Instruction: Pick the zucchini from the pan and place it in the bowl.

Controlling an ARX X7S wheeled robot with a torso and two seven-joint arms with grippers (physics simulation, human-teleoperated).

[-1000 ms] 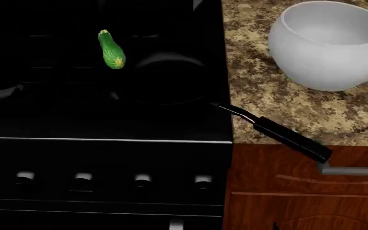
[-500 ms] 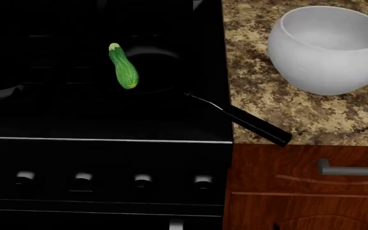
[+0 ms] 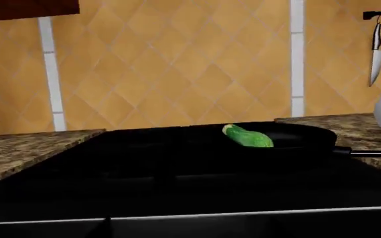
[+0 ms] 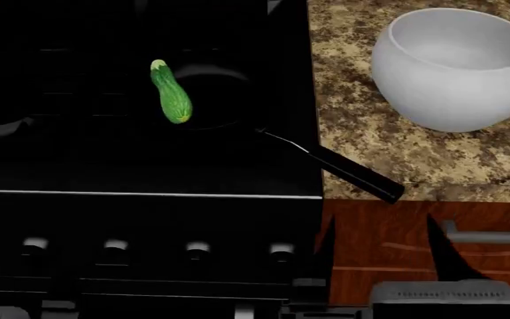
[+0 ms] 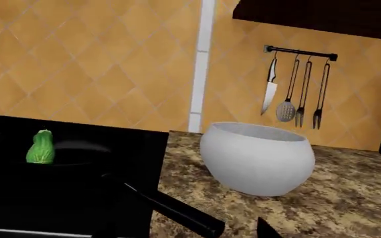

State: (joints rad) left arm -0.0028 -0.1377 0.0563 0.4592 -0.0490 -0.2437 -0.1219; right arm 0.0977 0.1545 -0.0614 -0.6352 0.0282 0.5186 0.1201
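Observation:
The zucchini lies in the black pan on the stovetop, at the pan's left rim. The pan's handle points toward the counter's front edge. The white bowl stands on the granite counter at the right. My right gripper is open and empty, low in front of the cabinet, below the handle's end. My left gripper shows only as grey bits at the bottom left of the head view; its fingers are lost against the black stove. The zucchini also shows in the left wrist view and the right wrist view.
Stove knobs line the oven front. A drawer handle is on the wood cabinet at the right. A knife and utensils hang on a wall rack behind the bowl.
The pan and zucchini shifted between one second and half a second ago, then stayed still. Since then, my right gripper has come into the bottom of the head view.

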